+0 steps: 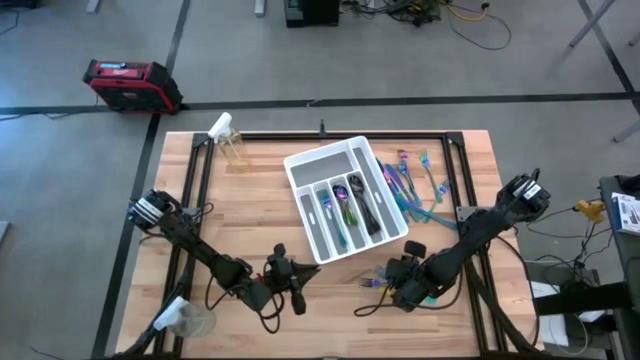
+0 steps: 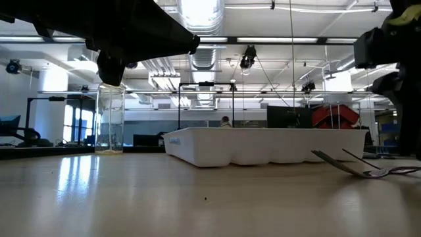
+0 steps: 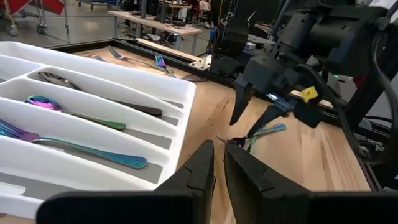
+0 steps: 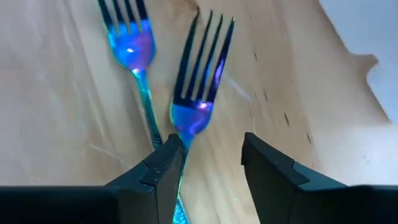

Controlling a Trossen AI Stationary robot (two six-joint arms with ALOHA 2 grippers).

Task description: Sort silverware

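The right gripper (image 4: 208, 162) stood spread over two crossed forks (image 4: 199, 81); closing there could pinch both. The left gripper (image 3: 219, 165), nearly pressed together, waited.

A workshop-like lab: concrete floor (image 1: 400, 70), loose cables (image 1: 470, 25), ceiling strip lights (image 2: 197, 13), workbenches (image 3: 155, 22).

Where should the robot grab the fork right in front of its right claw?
Probably by the thin neck just below the fork head, coming straight down from above. The fork lies flat on the wooden table, so only its narrow sides are free. The right end effector is open beside that neck, with a second fork close alongside, so it should close carefully.
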